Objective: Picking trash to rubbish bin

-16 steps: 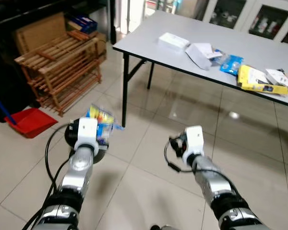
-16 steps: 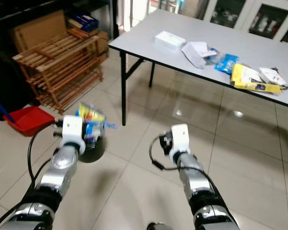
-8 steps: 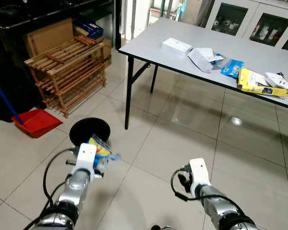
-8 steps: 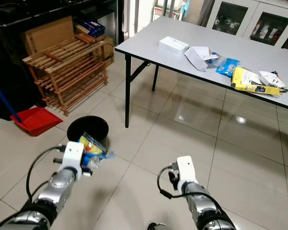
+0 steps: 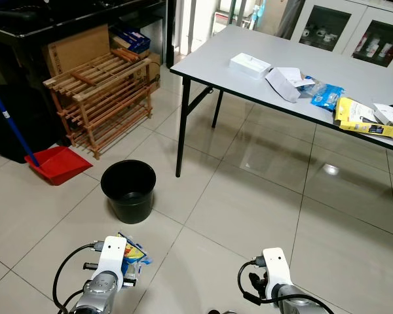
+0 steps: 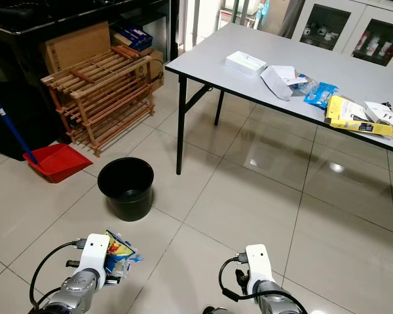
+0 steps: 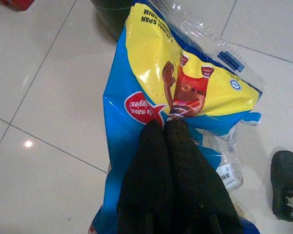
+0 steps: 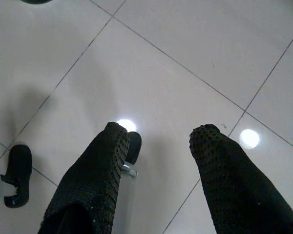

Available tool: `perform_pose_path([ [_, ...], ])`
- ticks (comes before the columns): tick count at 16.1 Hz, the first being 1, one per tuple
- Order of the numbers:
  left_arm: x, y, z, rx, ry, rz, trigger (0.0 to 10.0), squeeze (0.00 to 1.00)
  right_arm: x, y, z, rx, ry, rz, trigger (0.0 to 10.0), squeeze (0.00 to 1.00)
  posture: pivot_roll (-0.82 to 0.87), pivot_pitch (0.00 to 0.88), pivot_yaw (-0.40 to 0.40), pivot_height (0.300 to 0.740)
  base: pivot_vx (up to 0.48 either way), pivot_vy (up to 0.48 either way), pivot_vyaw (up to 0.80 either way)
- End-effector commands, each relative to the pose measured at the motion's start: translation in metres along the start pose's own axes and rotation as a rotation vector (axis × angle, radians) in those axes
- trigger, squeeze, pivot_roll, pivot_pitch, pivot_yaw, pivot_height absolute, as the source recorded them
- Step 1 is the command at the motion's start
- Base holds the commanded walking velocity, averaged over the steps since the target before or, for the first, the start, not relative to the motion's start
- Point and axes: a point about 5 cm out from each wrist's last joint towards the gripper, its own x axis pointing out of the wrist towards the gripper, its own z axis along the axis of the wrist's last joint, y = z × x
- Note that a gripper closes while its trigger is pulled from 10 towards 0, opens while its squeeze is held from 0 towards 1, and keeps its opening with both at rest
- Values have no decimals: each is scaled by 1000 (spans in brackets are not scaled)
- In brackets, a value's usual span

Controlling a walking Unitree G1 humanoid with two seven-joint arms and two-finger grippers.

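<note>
The left gripper [image 7: 163,127] is clenched on a blue and yellow snack wrapper [image 7: 180,83], its 2 black fingers [image 7: 151,165] pressed together over the crinkled plastic. In the eye views this wrapper [image 5: 132,254] sits at the end of the left arm, low in the scene at about 7 o'clock, above the tiled floor [image 5: 249,203]. The black bin [image 5: 128,190] stands upright on the floor at about 12 o'clock from the wrapper, near it but apart, with its mouth open.

The right gripper [image 8: 158,141] is released, its 2 fingers spread with bare tile between them; its arm sits low at about 5 o'clock.

A grey table [image 5: 327,72] stands at about 2 o'clock, carrying a white box [image 5: 250,65], a white paper [image 5: 283,82], a blue packet [image 5: 326,96] and a yellow packet [image 5: 363,116]. A wooden rack [image 5: 101,98] is at 10 o'clock, with a red dustpan [image 5: 59,163] just beside it.
</note>
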Motion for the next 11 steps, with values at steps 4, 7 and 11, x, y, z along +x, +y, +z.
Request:
perform_pose_path([
  [4,-1,-4,-7,-3,30,3,10000,0,0,-1,0,-5,9,-12,10000,0,20,32,-81,740,0,0,0],
  [7,-3,-6,-13,-7,46,13,10000,0,1,4,1,-30,10,12,10000,0,22,35,-85,740,202,0,0],
  [11,-4,-6,-18,-8,64,16,10000,0,0,2,-4,-51,27,6,10000,0,21,33,-85,740,313,0,709],
])
